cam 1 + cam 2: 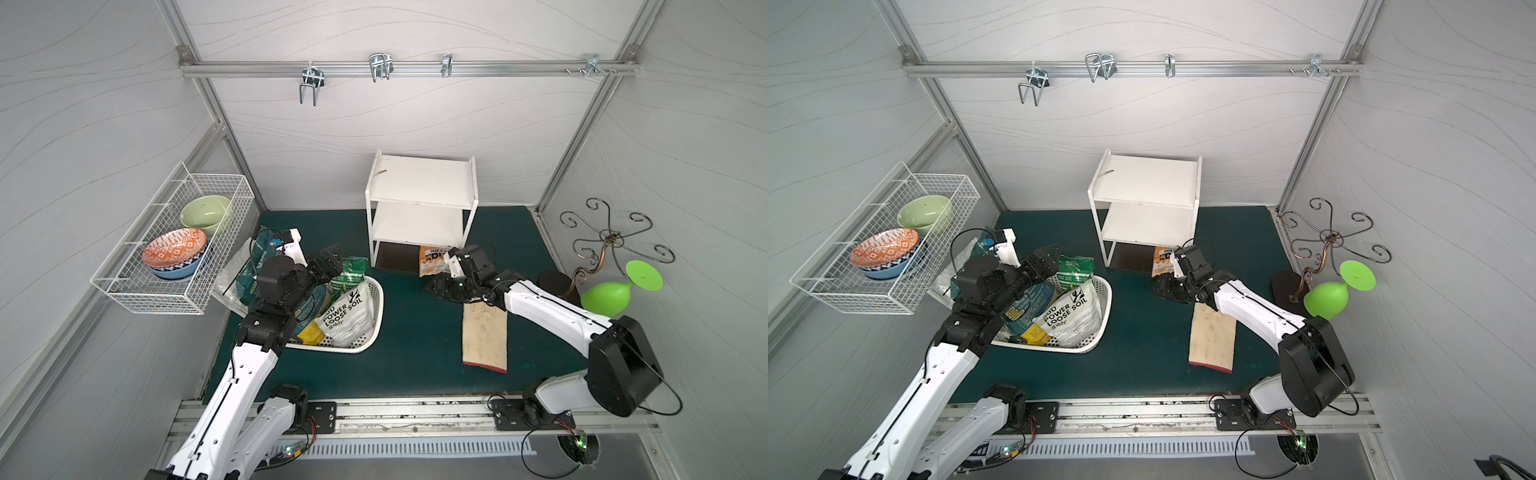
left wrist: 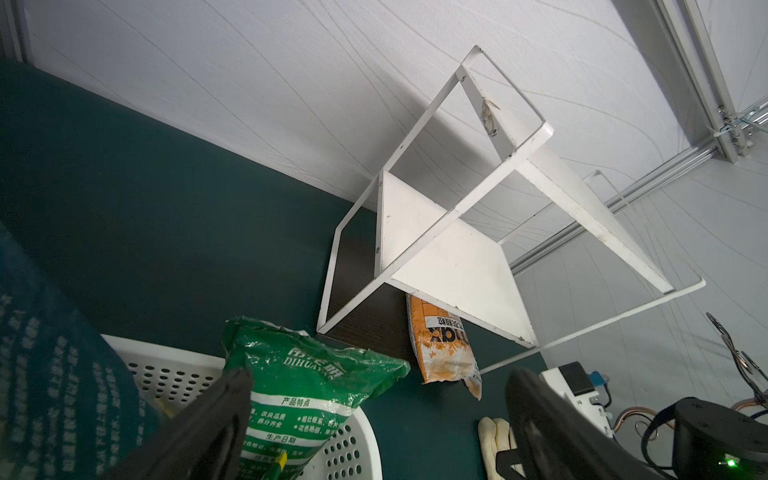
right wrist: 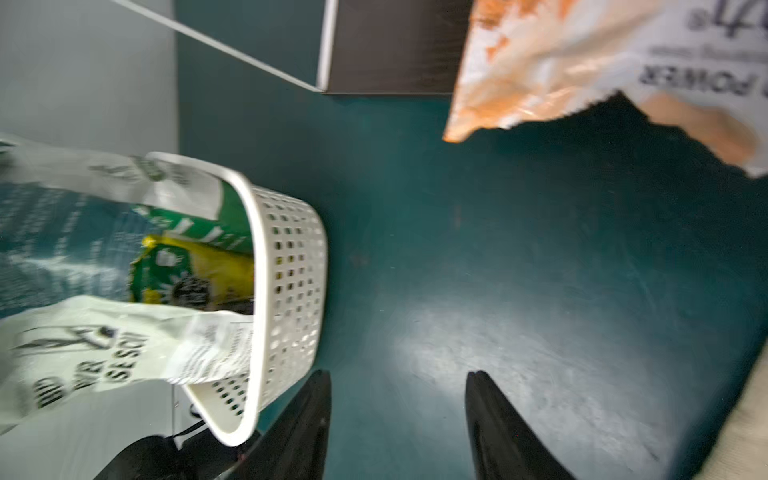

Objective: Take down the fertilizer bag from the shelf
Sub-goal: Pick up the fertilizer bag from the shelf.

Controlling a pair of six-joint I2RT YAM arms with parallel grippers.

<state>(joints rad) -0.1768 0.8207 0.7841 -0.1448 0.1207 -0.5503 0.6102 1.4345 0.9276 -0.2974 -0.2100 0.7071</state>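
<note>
Two bare shelf (image 1: 419, 178) tiers; bag (image 1: 432, 259) on the dark bottom tier.

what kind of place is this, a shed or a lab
Probably a lab cell dressed as a garden shed: panel walls on an aluminium frame, two robot arms bolted to a rail, and soil bags in a white perforated basket.

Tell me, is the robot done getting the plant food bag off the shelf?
Not yet. The orange fertilizer bag lies on the dark bottom board of the shelf, whose white boards look bare. The right gripper is open with nothing between its jaws; the left gripper hangs open over the white basket. What is left is gripping the bag and taking it off the shelf.
</note>
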